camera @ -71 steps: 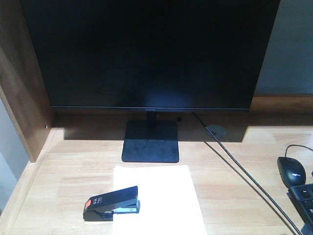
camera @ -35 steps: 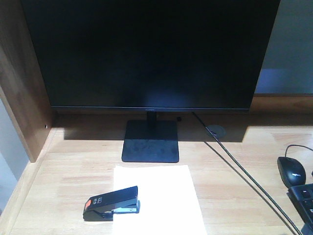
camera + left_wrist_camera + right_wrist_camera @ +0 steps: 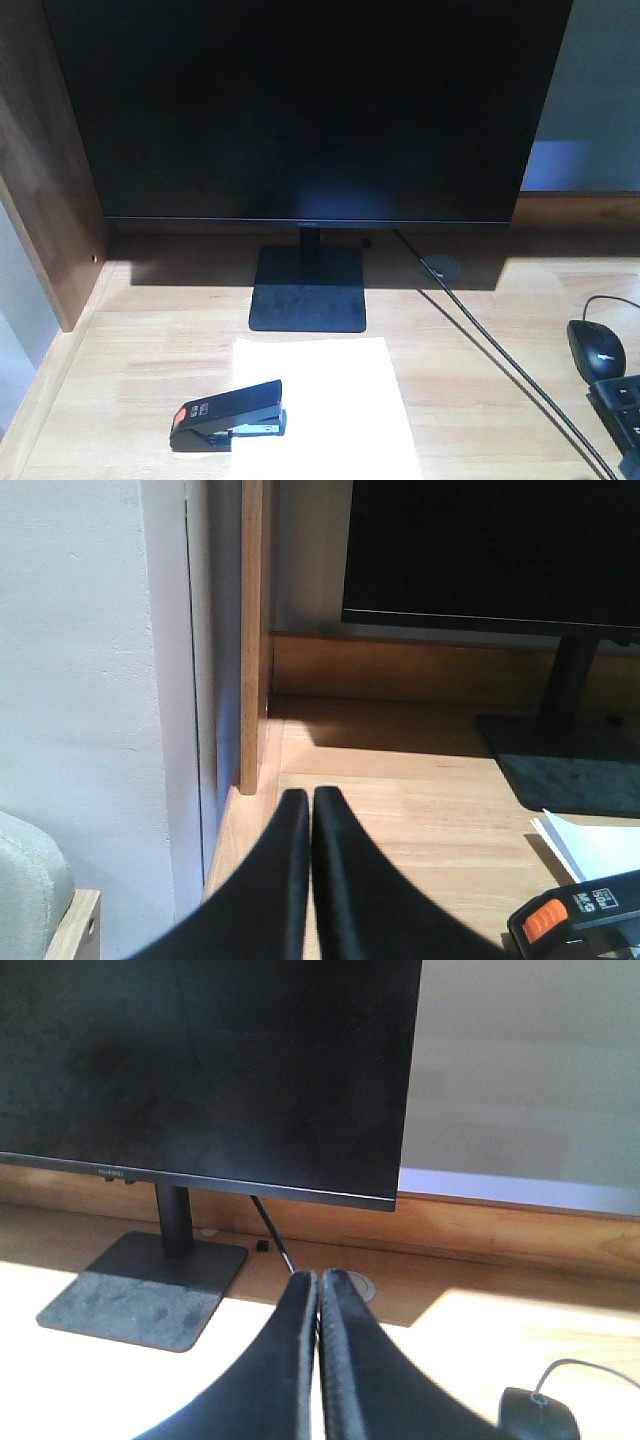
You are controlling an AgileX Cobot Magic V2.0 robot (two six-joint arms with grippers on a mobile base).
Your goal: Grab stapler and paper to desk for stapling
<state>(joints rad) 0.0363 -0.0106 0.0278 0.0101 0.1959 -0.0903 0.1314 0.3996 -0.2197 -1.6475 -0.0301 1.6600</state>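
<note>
Lying on the light wood-grain worktop [image 3: 130,340], the stapler [image 3: 229,413] sits toward the near edge, left of centre. Its long axis runs roughly parallel to that near edge, tilted slightly: the orange-red rear end points toward the left edge, and the mouth end points right and a little toward the back. The upper arm is raised at the mouth end, with the metal staple channel visible beneath it. The mouth end overlaps the left margin of the paper [image 3: 330,400]; the rear end rests on bare wood.

The paper is a white sheet with its long axis running from the near edge toward the back. Its far edge stops just short of the monitor base [image 3: 308,288], and its near part runs out of the front view.

The monitor [image 3: 305,110] stands at the back of the worktop. A dark cable [image 3: 500,365] crosses from behind the base toward the near right corner. A black mouse [image 3: 597,349] and a keyboard corner [image 3: 622,405] lie at the right edge. A darker brown side panel [image 3: 45,170] rises at the left edge.

Left pincer [image 3: 308,805]: tips pressed together, holding nothing, above the left edge, with the stapler's rear end well to its right. Right pincer [image 3: 320,1285]: tips pressed together, holding nothing, right of the monitor base.
</note>
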